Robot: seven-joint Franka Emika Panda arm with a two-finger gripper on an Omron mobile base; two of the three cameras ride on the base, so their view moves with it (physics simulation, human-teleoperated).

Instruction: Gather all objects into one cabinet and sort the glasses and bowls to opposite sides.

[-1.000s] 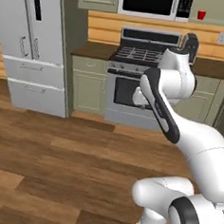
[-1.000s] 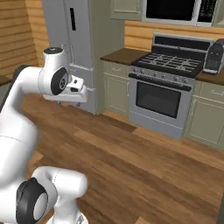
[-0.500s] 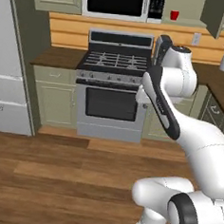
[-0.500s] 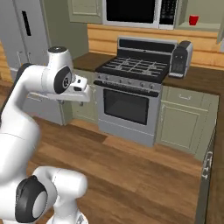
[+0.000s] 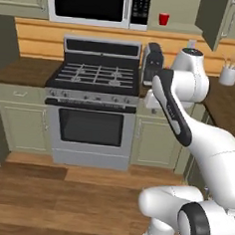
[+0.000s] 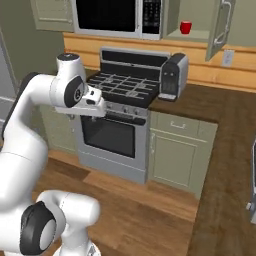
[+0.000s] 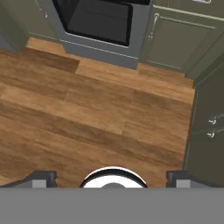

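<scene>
A red cup (image 5: 163, 19) stands on the shelf of the open olive-beige wall cabinet (image 5: 179, 28), to the right of the microwave; the same cup (image 6: 185, 27) shows in the right base view. The cabinet door (image 6: 218, 27) with its grey tubular handle (image 5: 228, 18) is swung open. The bowls and the other cup are out of view. My gripper (image 7: 111, 180) is open with nothing between its fingertips (image 7: 41, 179). It hangs well below the cabinet, in front of the stove, and looks down at the wood floor.
A stove (image 5: 95, 78) with an oven door stands under the microwave (image 5: 91, 3). A dark coffee machine (image 6: 172, 76) sits on the counter beside it. A utensil holder (image 5: 228, 74) stands at the right. Pale base cabinets (image 7: 175, 39) line the wall.
The whole view has swung from the fridge past the stove toward the open wall cabinet, so the base has moved. The arm keeps its pose and the gripper stays open.
</scene>
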